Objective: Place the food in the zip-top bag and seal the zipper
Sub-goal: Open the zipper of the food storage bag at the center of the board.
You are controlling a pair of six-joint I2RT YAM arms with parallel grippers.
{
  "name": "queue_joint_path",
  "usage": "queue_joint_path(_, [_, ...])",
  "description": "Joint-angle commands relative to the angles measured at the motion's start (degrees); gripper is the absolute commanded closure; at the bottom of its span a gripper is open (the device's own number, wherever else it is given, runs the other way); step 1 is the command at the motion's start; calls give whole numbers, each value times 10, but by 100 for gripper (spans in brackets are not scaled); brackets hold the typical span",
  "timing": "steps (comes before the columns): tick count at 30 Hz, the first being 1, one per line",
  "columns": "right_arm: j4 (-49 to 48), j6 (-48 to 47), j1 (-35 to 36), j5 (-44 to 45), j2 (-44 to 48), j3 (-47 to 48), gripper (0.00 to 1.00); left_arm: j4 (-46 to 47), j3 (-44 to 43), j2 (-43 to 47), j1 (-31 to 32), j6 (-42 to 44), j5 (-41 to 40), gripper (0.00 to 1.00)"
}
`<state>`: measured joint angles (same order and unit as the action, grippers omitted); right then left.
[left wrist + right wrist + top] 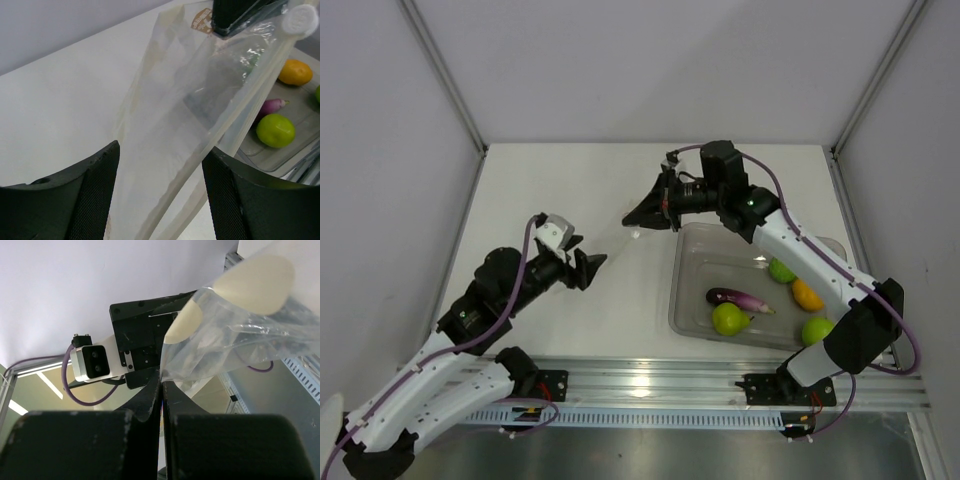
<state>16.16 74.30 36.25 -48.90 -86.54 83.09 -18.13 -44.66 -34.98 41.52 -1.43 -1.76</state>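
Both extended: left hand opposite right hand.

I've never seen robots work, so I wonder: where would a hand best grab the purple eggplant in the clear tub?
Probably from straight above, pinching across the eggplant at its paler right half. It lies flat on the floor of the tub, whose walls block a sideways approach, and the green fruit crowds its darker left end.

White table, clear tub at right
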Motion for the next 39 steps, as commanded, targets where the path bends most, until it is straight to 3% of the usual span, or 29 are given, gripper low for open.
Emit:
queue_joint_path(1, [4, -12, -6, -3, 25, 17, 100, 20, 1, 27, 5, 6, 36, 31])
queue_joint_path(16, [-47, 30, 5, -8, 35, 6, 100, 10, -18, -5, 6, 6, 27, 38])
queue_joint_path(22, [-51, 23, 15, -9, 34, 9, 99, -15, -39, -35, 7, -8, -16, 59])
queue_joint_path(23, [-47, 15, 15, -8, 34, 11, 95, -21, -52, -43, 7, -14, -18, 70])
queue_joint_path(25, [13, -45, 12, 5, 32, 35, 72, -52, -75, -72, 6, -34, -19, 85])
queue_joint_path(26, [42, -77, 9, 21, 24, 50, 62, -66, -84, -82, 6, -45, -22, 98])
queue_joint_path(27, [117, -146, 7, 33, 19, 65, 47, -80, -107, -92, 6, -68, -25, 99])
queue_joint_path(29, [195, -212, -1, 87, 4, 112, 35, -126, -127, -124, 7, -94, -25, 99])
queue_joint_path(30, [248, -237, -3, 109, 4, 121, 19, -140, -153, -132, 6, -124, -29, 99])
queue_joint_path(32, [285, -278, -12, 159, 15, 126, 5, -169, -169, -148, 6, -149, -25, 99])
queue_joint_path(33, [310, -285, -14, 219, 22, 124, 1, -175, -176, -149, 6, -167, -13, 99])
queue_joint_path(36, [342, -313, -10, 331, 54, 108, 1, -206, -196, -154, 7, -206, -24, 99])
queue_joint_path(39, [330, -312, 25, 390, 85, 61, 1, -264, -239, -177, 6, -233, -47, 99])
